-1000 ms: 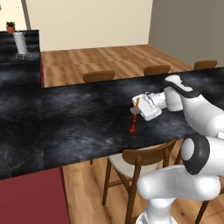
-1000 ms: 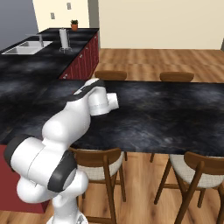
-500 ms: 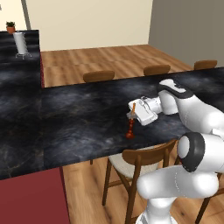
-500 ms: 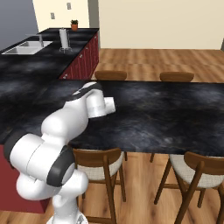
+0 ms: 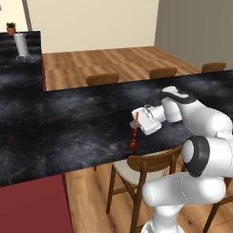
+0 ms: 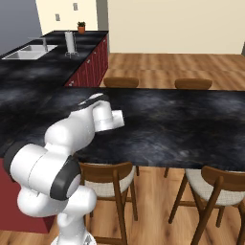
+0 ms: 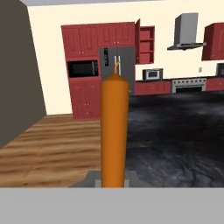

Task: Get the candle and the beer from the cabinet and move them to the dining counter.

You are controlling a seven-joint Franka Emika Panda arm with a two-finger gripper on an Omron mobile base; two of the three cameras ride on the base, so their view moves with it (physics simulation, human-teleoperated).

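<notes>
Carrying the candle (image 5: 134, 134) leftward along the dining counter (image 5: 82, 127) in the left base view, a little further at each step since a second ago. Extending the arm to match, gripper (image 5: 138, 119) clamped on the orange stick, round foot now hanging just at the marble near the front edge.

White arm (image 6: 72, 134) over the dining counter (image 6: 182, 124), wooden chairs (image 6: 112, 179) on both sides.
</notes>
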